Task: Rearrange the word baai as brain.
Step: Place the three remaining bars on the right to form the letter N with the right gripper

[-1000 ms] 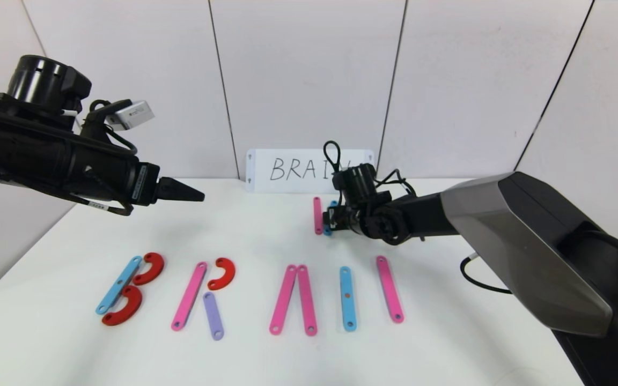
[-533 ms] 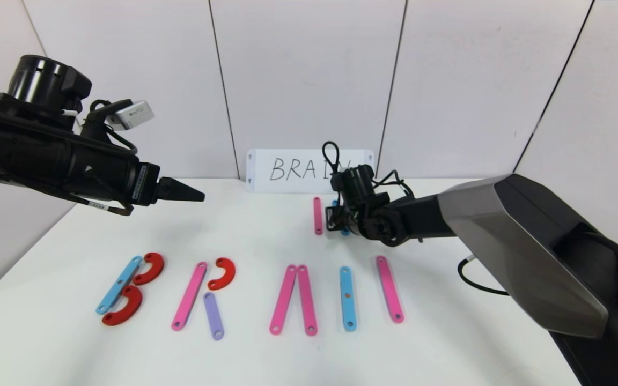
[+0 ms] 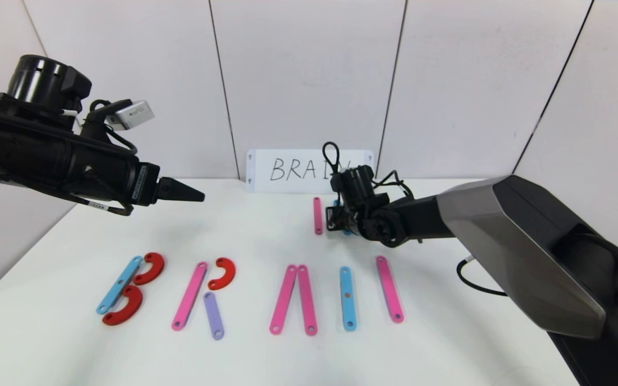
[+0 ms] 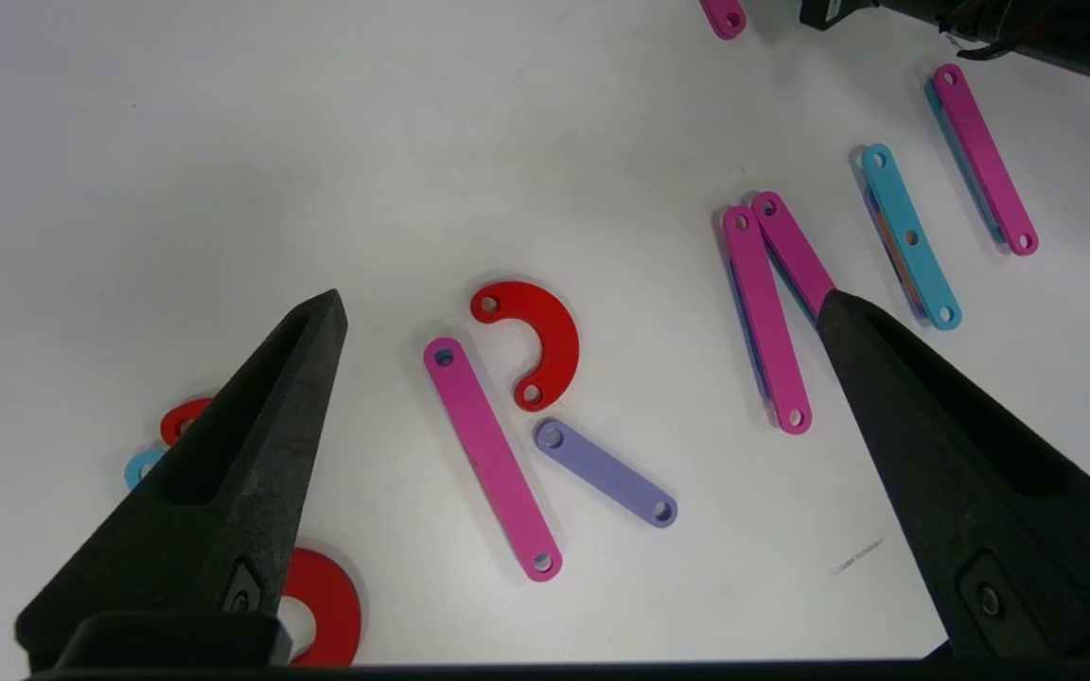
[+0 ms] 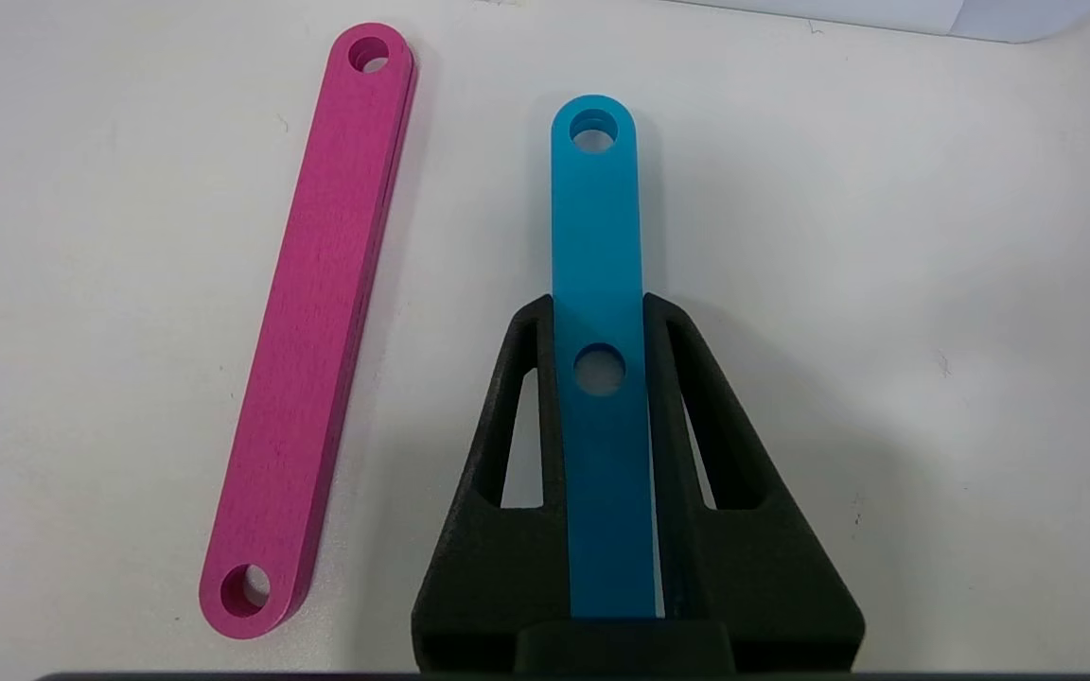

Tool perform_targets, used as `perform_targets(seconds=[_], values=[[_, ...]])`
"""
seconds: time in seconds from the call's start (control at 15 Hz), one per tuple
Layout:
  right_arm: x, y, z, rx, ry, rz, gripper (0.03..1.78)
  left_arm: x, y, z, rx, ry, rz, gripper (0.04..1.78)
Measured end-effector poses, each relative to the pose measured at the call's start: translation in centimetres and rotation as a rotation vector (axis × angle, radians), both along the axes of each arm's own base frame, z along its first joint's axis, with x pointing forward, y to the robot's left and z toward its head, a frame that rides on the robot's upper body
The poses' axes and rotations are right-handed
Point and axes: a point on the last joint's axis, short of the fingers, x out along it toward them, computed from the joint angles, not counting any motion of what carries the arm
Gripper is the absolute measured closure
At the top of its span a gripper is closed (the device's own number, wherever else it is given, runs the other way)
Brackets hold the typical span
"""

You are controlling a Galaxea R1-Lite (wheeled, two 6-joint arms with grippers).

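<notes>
Left gripper [image 3: 196, 195]: hangs above the table [image 3: 255, 236], well left of the card [image 3: 309, 170]; jaws spread wide, holding nothing
Letter B [image 3: 129, 289]: near edge of the table, far left of the card; blue bar [image 3: 119, 284] with two red curves [image 3: 148, 268] touching its right side
Letter R [image 3: 204, 297]: right of the B; pink bar [image 3: 189, 295], red curve [image 3: 222, 273], purple bar [image 3: 213, 316]
Letter A [image 3: 294, 299]: below the card; two pink bars meeting at the top
Two single bars: blue [image 3: 347, 298], then pink [image 3: 389, 288]; side by side, apart
Spare pink bar [image 5: 308, 331]: just in front of the card, flat on the table
Right gripper [image 5: 599, 312]: in front of the card's right end; jaws clamped on a spare blue bar [image 5: 597, 236], just beside the spare pink one
</notes>
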Motion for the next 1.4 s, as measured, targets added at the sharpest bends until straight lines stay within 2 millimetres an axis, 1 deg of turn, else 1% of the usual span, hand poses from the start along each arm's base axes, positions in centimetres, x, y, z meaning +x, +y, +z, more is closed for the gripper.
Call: perform_targets(seconds=[0.27,0.4,0.6,0.8,1.07,1.27,1.4], values=[[-0.4,-0.5,1.1,-0.004,0.001,0.001,1.53,-0.1,0.0,0.1,-0.001,-0.002,0.002,0.08],[-0.8,-0.9,2.2,0.000,-0.008,0.001,1.53,-0.1,0.0,0.1,0.000,-0.002,0.001,0.08],[-2.1,-1.8,4.2,0.002,-0.019,0.004,1.53,-0.1,0.0,0.1,0.000,-0.003,0.000,0.08],[-4.3,-3.5,6.4,0.011,-0.009,0.028,1.53,0.0,0.0,0.1,0.001,-0.003,0.000,0.08],[-8.3,-7.0,8.3,-0.002,0.040,0.095,1.53,0.0,0.0,0.0,0.001,-0.001,0.000,0.08],[-11.4,-10.0,8.4,-0.047,0.082,0.198,1.53,0.0,0.0,0.0,0.001,0.000,0.000,0.08],[-12.9,-11.4,8.3,-0.028,0.084,0.250,1.53,0.0,0.0,0.0,0.000,0.000,0.000,0.08]])
